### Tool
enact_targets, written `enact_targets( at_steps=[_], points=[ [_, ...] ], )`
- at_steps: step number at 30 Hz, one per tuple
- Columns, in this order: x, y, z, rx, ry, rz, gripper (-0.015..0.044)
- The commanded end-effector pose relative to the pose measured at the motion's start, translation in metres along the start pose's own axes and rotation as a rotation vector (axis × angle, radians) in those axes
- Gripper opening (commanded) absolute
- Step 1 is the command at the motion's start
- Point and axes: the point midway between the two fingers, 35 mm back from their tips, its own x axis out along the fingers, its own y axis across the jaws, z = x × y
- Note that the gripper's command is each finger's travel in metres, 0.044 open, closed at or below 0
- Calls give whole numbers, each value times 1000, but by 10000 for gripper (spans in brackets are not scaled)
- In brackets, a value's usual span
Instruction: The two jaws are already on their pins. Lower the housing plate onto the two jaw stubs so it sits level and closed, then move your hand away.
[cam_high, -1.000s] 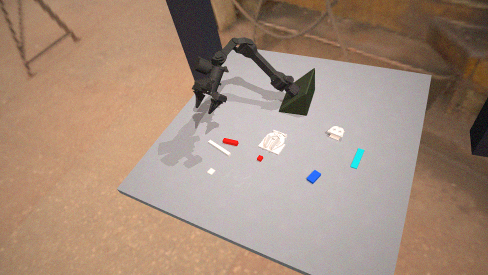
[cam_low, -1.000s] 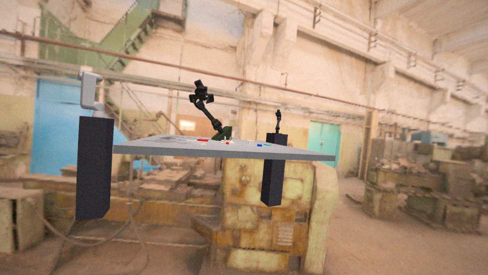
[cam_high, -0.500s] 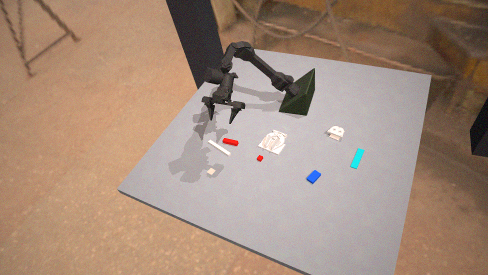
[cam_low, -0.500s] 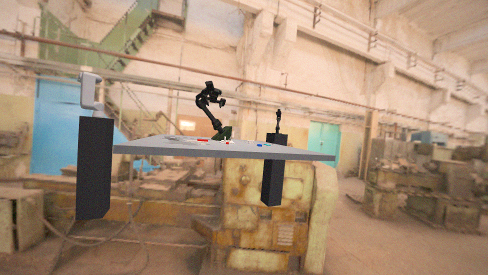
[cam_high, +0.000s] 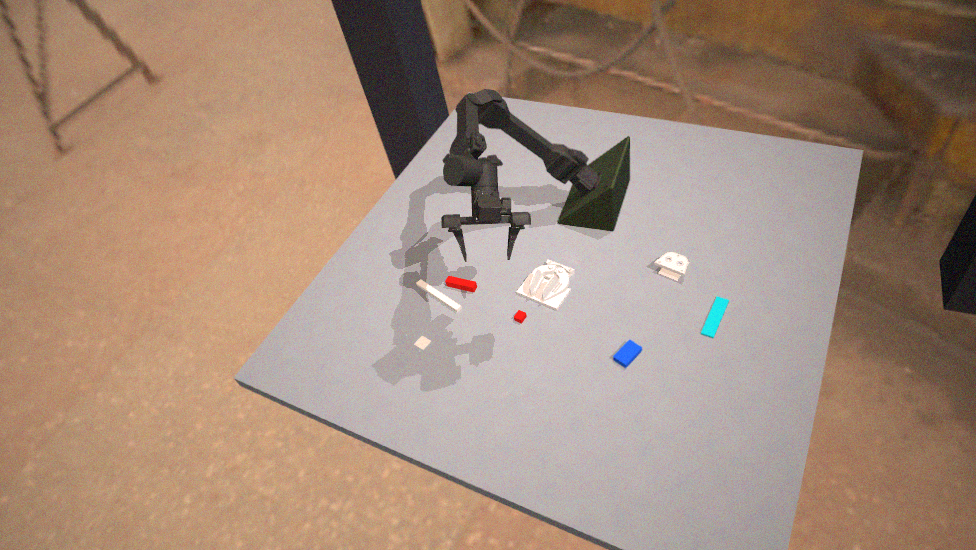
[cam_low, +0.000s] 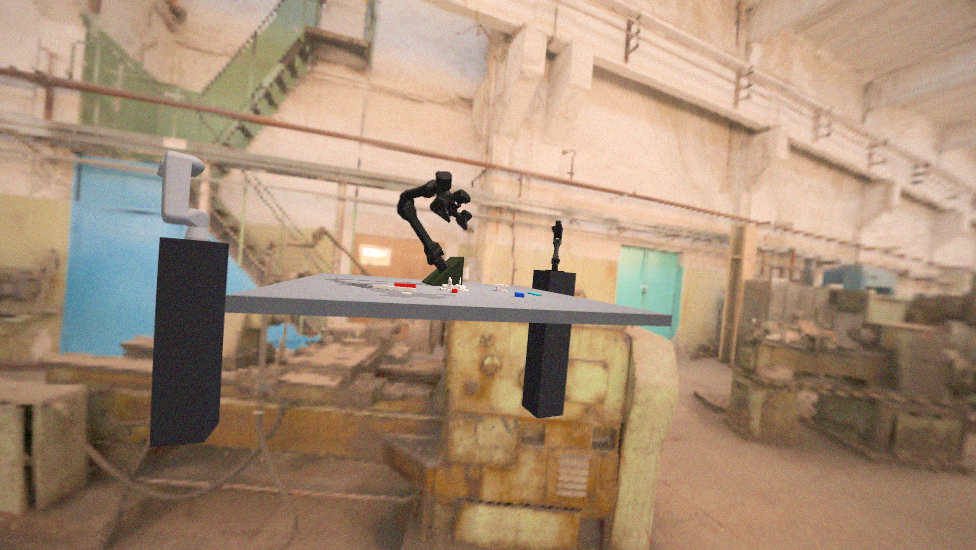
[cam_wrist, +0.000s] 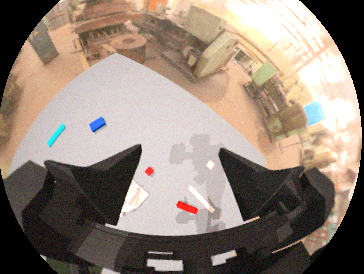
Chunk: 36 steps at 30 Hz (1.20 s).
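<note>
The white base with the two jaws (cam_high: 546, 284) (cam_wrist: 135, 199) lies on the grey table, near its middle. Its jaws stand side by side on it; their exact seating is too small to tell. The white housing plate (cam_high: 672, 260) (cam_low: 500, 286), with two round holes, lies apart from the base, to its right in the top view, raised on a small pale support. It is not seen in the wrist view. My gripper (cam_high: 486, 259) (cam_wrist: 182, 149) is open and empty, high above the table, with its fingers pointing down. In the top view it appears left of the base and far from the housing plate.
A red bar (cam_high: 461, 283) (cam_wrist: 187, 207), a white bar (cam_high: 440, 296), a cream square (cam_high: 422, 342) and a small red cube (cam_high: 520, 317) (cam_wrist: 149, 171) lie around the base. A blue block (cam_high: 626, 353) and a cyan strip (cam_high: 715, 317) lie beyond. The arm stands on a dark green wedge (cam_high: 614, 198).
</note>
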Motion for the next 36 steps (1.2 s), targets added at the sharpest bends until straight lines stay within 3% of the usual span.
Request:
enact_targets(
  at_steps=[1,36],
  points=[
    [8,31,8,-118,8,66,440],
    [24,255,15,-1055,36,466,440]
  ],
)
